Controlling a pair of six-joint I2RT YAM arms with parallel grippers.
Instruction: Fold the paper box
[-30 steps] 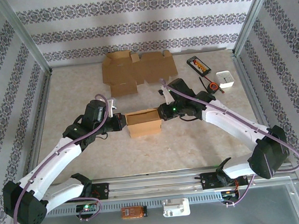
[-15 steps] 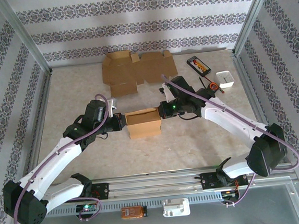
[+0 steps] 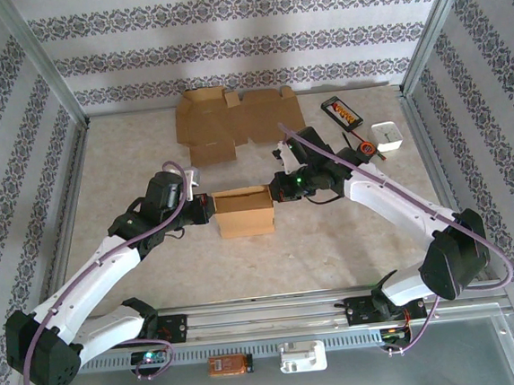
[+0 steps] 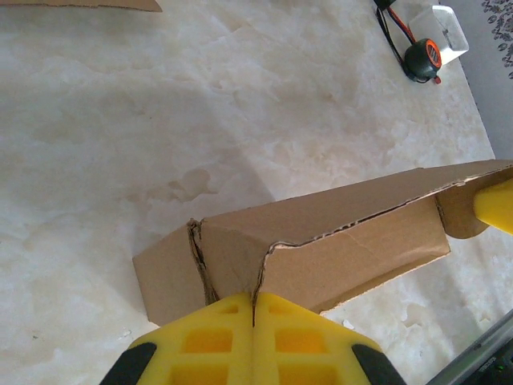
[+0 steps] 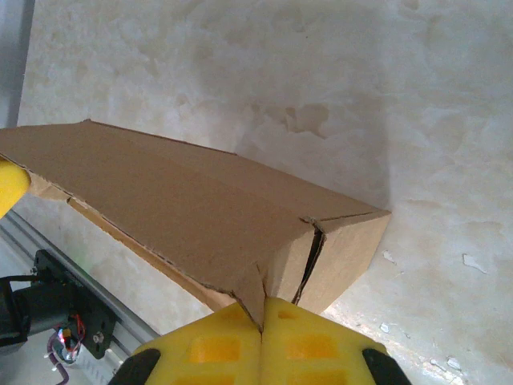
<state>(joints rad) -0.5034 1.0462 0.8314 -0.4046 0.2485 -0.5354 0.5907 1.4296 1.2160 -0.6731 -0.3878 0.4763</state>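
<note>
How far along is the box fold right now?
Done: the paper box stands formed mid-table, walls up. In hand: the left hand and right hand each pinch an end of it, shut. Left: the lid panel looks not tucked in; a flat cardboard blank lies unfolded at the back.

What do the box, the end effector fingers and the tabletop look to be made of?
The box: brown cardboard, matte, with ragged fibrous edges at the creases. The fingers: likely moulded plastic, yellow and smooth, with recessed pockets. The tabletop: cream, veined marble look with a slight sheen; stone or printed laminate, cannot tell.
</note>
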